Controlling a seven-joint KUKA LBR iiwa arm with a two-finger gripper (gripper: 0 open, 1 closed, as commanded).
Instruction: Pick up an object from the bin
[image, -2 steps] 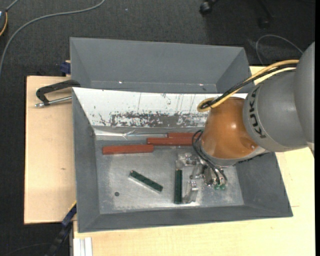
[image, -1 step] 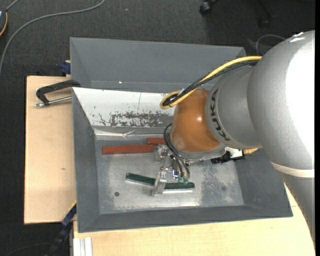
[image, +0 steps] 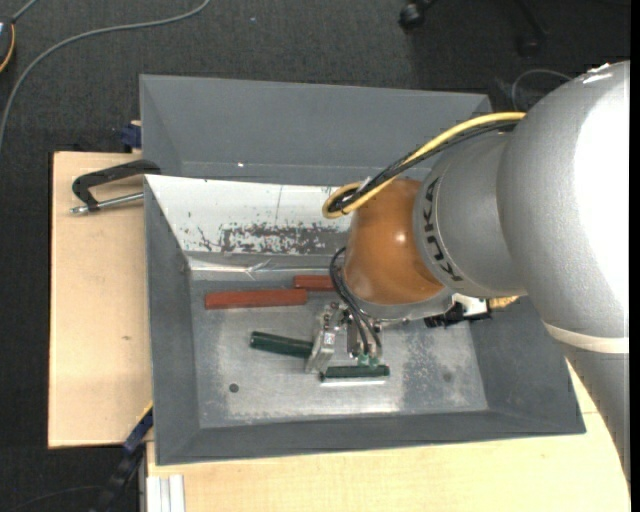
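The robot's gripper (image: 345, 350) hangs low in the grey metal bin (image: 175, 330), just above a short dark green flat bar (image: 355, 373) near the floor's middle; whether it is clenched or released cannot be told. A dark green pen-shaped stick (image: 280, 345) lies beside it, a long red-brown bar (image: 255, 298) farther back
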